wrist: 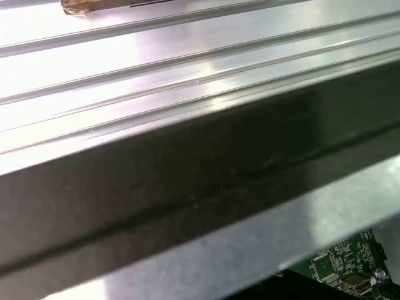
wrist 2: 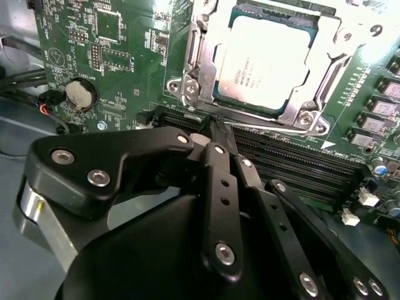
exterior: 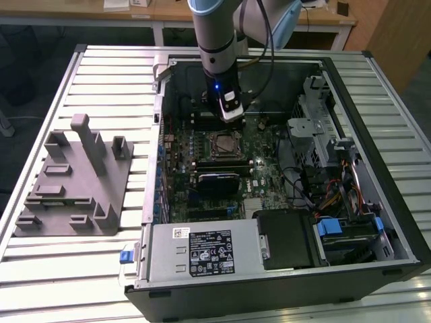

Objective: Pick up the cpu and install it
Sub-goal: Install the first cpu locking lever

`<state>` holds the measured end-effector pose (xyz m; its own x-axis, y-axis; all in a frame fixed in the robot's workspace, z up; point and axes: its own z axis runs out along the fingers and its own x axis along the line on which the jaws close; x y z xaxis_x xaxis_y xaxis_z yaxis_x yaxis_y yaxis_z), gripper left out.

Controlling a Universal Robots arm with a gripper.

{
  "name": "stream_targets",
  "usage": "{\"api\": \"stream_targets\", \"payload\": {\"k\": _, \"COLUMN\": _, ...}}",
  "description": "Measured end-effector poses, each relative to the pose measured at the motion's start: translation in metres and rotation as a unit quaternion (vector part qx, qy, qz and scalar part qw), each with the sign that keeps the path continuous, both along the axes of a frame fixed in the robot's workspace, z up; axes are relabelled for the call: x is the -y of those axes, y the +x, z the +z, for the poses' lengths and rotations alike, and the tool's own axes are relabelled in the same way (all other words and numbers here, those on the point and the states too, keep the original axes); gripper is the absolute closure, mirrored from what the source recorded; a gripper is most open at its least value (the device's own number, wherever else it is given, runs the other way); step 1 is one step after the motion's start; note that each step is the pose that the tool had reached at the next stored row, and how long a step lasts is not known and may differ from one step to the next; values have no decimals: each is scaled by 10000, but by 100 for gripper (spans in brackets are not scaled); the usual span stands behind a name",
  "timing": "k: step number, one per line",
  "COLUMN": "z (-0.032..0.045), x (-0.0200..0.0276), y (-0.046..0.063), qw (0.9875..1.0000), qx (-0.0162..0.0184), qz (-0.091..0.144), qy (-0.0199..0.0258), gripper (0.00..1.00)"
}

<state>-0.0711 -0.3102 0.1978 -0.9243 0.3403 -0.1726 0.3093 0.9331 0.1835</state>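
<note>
So the small square cpu with the silvery metal top (wrist 2: pixel 264 59) is already sitting flat in its metal-framed socket (wrist 2: pixel 195 75) on the green motherboard (wrist 2: pixel 119 37), the frame's bright brackets hugging its edges. In the second wrist view the black gripper (wrist 2: pixel 215 125) is hovering just at 6 o'clock of the socket, its fingers pinched together with nothing between them, tips over the black memory slots (wrist 2: pixel 294 156). In the exterior view the arm is reaching down into the open black computer case (exterior: pixel 377 87), and a grey plastic fixture (exterior: pixel 74 182) is resting on the slatted metal table (exterior: pixel 40 269), well apart at 9 o'clock of the case
</note>
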Motion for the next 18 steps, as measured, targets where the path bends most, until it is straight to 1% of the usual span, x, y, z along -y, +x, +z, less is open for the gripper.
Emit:
{"api": "stream_targets", "payload": {"k": 4, "z": -3, "x": -1, "y": -26, "qw": 10000, "qx": 8, "qz": 0, "qy": 12, "gripper": 89}}
{"api": "stream_targets", "payload": {"k": 6, "z": -6, "x": -1, "y": -39, "qw": 10000, "qx": 22, "qz": 0, "qy": 12, "gripper": 89}}
{"api": "stream_targets", "payload": {"k": 7, "z": -9, "x": -1, "y": -48, "qw": 10000, "qx": 35, "qz": 0, "qy": 12, "gripper": 89}}
{"api": "stream_targets", "payload": {"k": 11, "z": -25, "x": -1, "y": -81, "qw": 9999, "qx": 123, "qz": 0, "qy": 12, "gripper": 89}}
{"api": "stream_targets", "payload": {"k": 13, "z": -32, "x": -1, "y": -92, "qw": 9999, "qx": 159, "qz": 1, "qy": 13, "gripper": 89}}
{"api": "stream_targets", "payload": {"k": 16, "z": -40, "x": -1, "y": -103, "qw": 9998, "qx": 194, "qz": 1, "qy": 13, "gripper": 89}}
{"api": "stream_targets", "payload": {"k": 18, "z": -40, "x": -1, "y": -103, "qw": 9998, "qx": 200, "qz": 3, "qy": 12, "gripper": 89}}
